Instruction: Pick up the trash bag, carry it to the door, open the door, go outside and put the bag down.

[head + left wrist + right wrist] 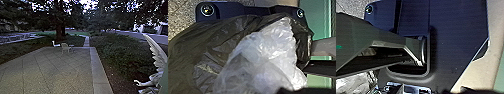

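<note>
Looks out over a paved patio [50, 67], scored with crossing lines and edged on the right by a pale strip [100, 72]. Takes in, at the patio's far end, a light-coloured chair [65, 47] and, just beside and to its left, a smaller white piece [55, 44], too blurred to name. Beyond them, a thick tree trunk [59, 31] and, farther right, a narrow path [86, 42] leading away under dark trees. To the right of the strip, low dense shrubs [120, 52] over bare soil. Near on the right, a pale sculpted wing [157, 50] with a claw-like form [141, 83] below.

In the left wrist view, close to the robot's body, the trash bag [205, 50]: dark, creased, bulging, with crumpled, translucent whitish plastic [265, 55] across the front. For the left gripper [308, 78], cannot tell whether spread, pressed together or pinching the bag. Likewise cannot tell whether the bag hangs or rests on anything.

In the right wrist view, wrinkled shiny plastic [353, 83], perhaps part of the same bag, beneath a robot arm's dark bar. For the right gripper [483, 91], cannot tell whether spread or pressed together.
</note>
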{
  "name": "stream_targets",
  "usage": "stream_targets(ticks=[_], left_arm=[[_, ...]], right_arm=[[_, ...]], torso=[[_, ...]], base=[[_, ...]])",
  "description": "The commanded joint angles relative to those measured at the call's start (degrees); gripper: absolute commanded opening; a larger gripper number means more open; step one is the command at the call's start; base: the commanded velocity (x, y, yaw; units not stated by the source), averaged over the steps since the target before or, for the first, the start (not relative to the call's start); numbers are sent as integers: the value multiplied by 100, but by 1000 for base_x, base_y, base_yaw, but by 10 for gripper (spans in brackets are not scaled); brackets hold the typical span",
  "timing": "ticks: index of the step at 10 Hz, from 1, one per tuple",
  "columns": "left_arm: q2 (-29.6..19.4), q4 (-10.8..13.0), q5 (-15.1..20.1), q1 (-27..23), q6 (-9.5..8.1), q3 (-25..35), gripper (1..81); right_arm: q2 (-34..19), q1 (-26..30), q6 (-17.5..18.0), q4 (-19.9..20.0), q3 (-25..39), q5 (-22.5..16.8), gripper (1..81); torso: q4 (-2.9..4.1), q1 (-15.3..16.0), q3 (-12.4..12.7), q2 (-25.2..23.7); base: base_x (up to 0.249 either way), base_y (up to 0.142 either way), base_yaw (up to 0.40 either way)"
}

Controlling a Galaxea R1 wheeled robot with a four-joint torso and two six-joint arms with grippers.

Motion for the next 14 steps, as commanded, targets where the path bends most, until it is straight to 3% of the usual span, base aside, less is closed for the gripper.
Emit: stream_targets(ticks=[1,7,8,9,10,14], left_arm=[[-16,-41,406,-320,16,42,10],[-16,-58,406,-320,-11,42,10],[-25,-67,406,-320,-11,42,10],[-52,-67,406,-320,-20,42,10],[-69,-67,389,-337,-28,42,10],[-140,-155,380,-390,-37,50,10]], right_arm=[[63,282,-8,-7,37,-280,811],[63,282,-8,-16,55,-288,811],[63,282,-17,-25,55,-288,811],[63,273,-17,-25,64,-288,811],[72,273,-17,-25,64,-288,811],[72,273,-25,-25,73,-288,811]], torso=[[0,0,0,0],[0,9,-2,5],[521,6,-171,5],[552,4,-184,5],[653,2,-215,5],[1401,2,-407,5]], base=[[191,0,0],[69,0,0],[0,0,0],[0,0,0],[0,0,0],[0,0,0]])
